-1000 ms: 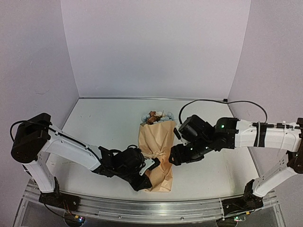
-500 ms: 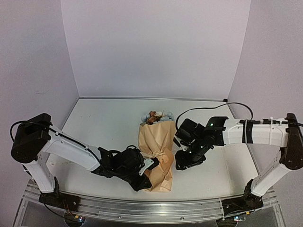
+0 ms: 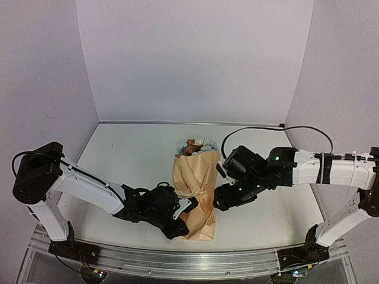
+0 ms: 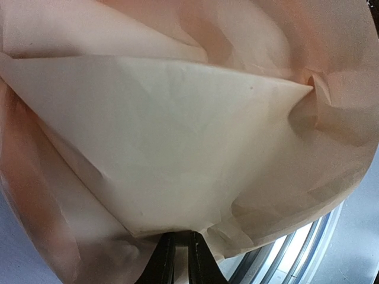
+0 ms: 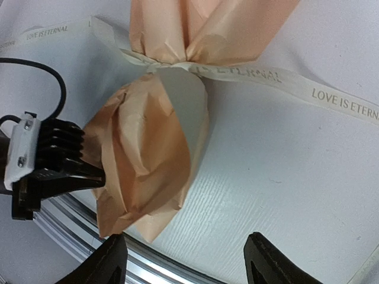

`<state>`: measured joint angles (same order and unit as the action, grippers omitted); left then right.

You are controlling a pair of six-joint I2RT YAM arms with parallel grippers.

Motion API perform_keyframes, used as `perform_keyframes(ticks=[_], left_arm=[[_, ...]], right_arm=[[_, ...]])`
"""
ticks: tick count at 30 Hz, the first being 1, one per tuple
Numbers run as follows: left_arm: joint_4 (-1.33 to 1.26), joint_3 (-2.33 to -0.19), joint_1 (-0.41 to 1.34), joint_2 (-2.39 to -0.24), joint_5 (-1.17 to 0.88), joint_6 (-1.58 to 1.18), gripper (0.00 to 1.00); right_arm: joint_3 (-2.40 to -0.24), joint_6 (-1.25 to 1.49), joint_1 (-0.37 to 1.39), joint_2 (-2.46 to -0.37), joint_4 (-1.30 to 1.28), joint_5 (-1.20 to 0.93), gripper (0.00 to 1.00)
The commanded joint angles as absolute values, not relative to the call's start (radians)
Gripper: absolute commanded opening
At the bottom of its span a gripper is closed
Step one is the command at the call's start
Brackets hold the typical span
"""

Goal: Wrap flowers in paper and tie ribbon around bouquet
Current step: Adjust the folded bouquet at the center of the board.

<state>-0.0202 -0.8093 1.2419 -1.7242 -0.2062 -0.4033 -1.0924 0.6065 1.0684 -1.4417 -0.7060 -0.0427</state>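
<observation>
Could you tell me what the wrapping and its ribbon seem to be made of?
The paper looks like thin matte peach-tan kraft, given its sharp creases and crumpled folds. The ribbon is probably cream fabric with dark printed lettering; it lies limp, though no weave shows.

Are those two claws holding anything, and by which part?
The left gripper pinches the paper at the bouquet's lower end, below the ribbon. The right gripper is open, holding nothing.

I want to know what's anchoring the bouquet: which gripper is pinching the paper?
The left gripper, shut on the paper at the bulge below the ribbon. The right gripper is open and holds nothing.
</observation>
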Motion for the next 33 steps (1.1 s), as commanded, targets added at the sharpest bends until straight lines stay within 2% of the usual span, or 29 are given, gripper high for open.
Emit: perform_keyframes(ticks=[1, 5, 8, 13, 15, 20, 26, 30, 33], left_arm=[[-0.043, -0.793, 1.243, -1.667, -0.193, -0.419, 0.1], [-0.047, -0.784, 1.243, -1.659, -0.185, -0.423, 0.1], [-0.058, -0.774, 1.243, -1.657, -0.182, -0.43, 0.1], [-0.075, -0.759, 1.242, -1.653, -0.178, -0.442, 0.1], [-0.092, -0.745, 1.236, -1.649, -0.184, -0.453, 0.1], [-0.168, -0.698, 1.205, -1.646, -0.232, -0.491, 0.09], [-0.203, -0.679, 1.184, -1.648, -0.265, -0.512, 0.08], [-0.184, -0.689, 1.175, -1.634, -0.264, -0.51, 0.08], [-0.159, -0.706, 1.173, -1.629, -0.261, -0.504, 0.08]], right_arm=[[-1.175, 0.597, 1.076, -1.529, -0.684, 0.03, 0.71], [-1.166, 0.591, 1.076, -1.594, -0.675, 0.037, 0.61], [-1.113, 0.621, 1.08, -1.626, -0.613, 0.008, 0.45], [-1.056, 0.569, 1.134, -1.653, -0.576, 0.055, 0.06], [-1.037, 0.498, 1.174, -1.659, -0.582, 0.123, 0.0], [-1.032, 0.305, 1.249, -1.727, -0.582, 0.255, 0.0], [-1.07, 0.166, 1.267, -1.844, -0.594, 0.274, 0.0], [-1.058, 0.155, 1.266, -1.813, -0.594, 0.238, 0.12], [-1.045, 0.152, 1.266, -1.721, -0.611, 0.19, 0.33]])
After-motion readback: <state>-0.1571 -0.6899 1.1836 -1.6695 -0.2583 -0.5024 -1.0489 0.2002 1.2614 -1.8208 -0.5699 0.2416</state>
